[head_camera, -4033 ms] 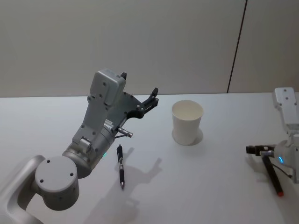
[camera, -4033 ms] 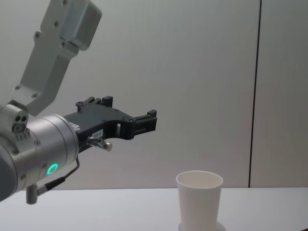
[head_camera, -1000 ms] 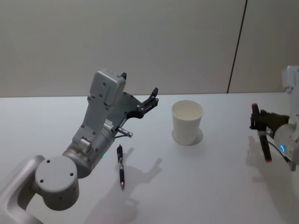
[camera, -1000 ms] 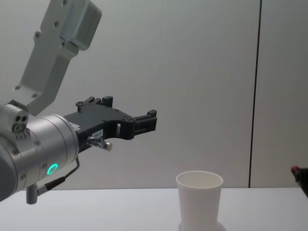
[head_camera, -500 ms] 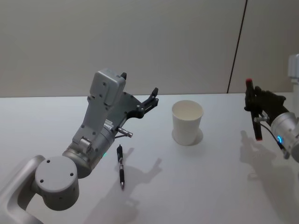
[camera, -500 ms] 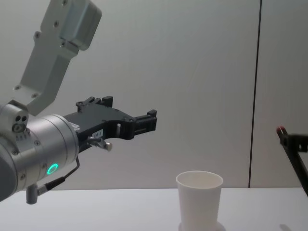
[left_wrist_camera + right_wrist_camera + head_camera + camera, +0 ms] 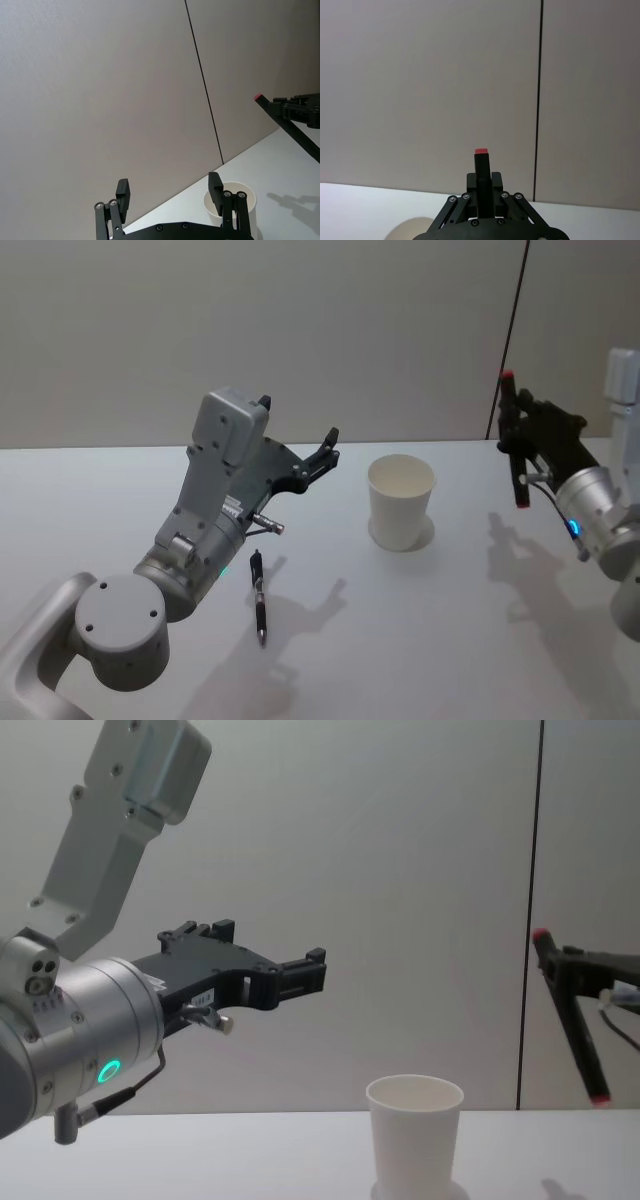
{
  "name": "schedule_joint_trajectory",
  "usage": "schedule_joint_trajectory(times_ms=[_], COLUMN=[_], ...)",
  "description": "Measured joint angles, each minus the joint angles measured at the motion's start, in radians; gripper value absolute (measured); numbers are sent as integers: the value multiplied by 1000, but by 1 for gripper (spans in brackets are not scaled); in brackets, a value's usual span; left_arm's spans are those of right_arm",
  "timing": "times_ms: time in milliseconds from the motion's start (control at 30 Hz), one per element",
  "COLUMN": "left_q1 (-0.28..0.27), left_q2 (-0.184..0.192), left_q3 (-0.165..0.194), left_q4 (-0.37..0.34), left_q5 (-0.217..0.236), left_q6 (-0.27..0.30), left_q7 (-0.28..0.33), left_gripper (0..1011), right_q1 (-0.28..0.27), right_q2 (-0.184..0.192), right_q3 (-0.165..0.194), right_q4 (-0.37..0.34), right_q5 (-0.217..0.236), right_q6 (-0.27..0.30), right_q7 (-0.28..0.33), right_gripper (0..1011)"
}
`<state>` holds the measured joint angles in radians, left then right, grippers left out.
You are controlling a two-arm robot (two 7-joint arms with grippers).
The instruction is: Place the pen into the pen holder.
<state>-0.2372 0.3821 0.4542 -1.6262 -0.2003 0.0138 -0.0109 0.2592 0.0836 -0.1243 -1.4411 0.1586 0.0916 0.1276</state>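
right gripper [image 7: 515, 428]: jaws closed down on the pen [image 7: 516, 445], clamped on the upper part of the barrel. Short stub with a red cap sticks up above the fingers, longer length hangs below. Pen is close to upright, slightly tilted, lower end also red in the chest view. Whole thing is in the air, nothing touching the table [image 7: 400, 650]

Outward from that gripper: pen holder [image 7: 401, 502] is to its left and lower, standing upright on the table, mouth open, nothing visible inside. Pen is beside the cup, apart from it, not over the mouth. In the chest view the pen's lower end sits roughly level with the cup's rim (depth between them I can't judge from that angle). Gripper and pen throw a shadow on the table right of the cup

Further left, past the cup: left gripper [image 7: 298, 417], raised off the table, fingers spread wide, holding nothing, pointing toward the wall [image 7: 300, 330]. From its wrist view the cup sits just behind one finger and the red-capped pen shows off to the far side

Below the left arm a second pen [image 7: 258, 608] lies flat on the table, black, well apart from the cup and from both grippers

Behind the right gripper a dark vertical seam [image 7: 513, 335] runs down the wall
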Motion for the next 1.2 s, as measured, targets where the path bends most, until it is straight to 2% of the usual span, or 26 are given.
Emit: schedule_joint_trajectory(times_ms=[433, 600, 767, 1200], left_q1=[0, 0, 0, 0], left_q2=[0, 0, 0, 0], left_q3=[0, 0, 0, 0], left_q4=[0, 0, 0, 0], left_q5=[0, 0, 0, 0], left_q6=[0, 0, 0, 0], left_q7=[0, 0, 0, 0], left_gripper=[1000, 1000, 1000, 1000], right_q1=[69, 93, 129, 211], right_q2=[-42, -56, -75, -114], right_q3=[-29, -37, -48, -67], right_q4=[137, 183, 258, 427], right_q5=[6, 7, 12, 22], right_q6=[-164, -206, -273, -399], right_q7=[42, 49, 59, 69], right_gripper=[163, 163, 163, 163])
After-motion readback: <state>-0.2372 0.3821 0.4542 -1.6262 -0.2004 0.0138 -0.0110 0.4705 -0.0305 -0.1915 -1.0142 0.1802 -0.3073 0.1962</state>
